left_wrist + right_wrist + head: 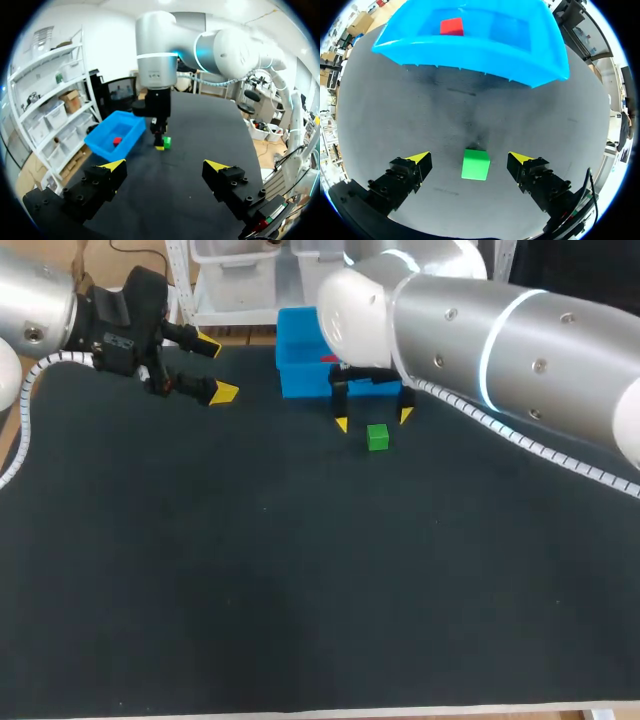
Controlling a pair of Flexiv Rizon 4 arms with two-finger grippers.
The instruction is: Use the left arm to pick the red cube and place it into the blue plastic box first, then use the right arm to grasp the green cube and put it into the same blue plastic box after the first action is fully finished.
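Red cube (452, 26): plain in the right wrist view inside the blue plastic box (470, 52); the head view barely shows it.
Green cube (475, 164): on the table (300, 590), between the right gripper's (469, 157) spread fingers, untouched.
Left gripper (218, 369): fingers apart, well left of the box.

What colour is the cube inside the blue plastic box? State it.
Red; the red cube in the blue plastic box shows best in the right wrist view.
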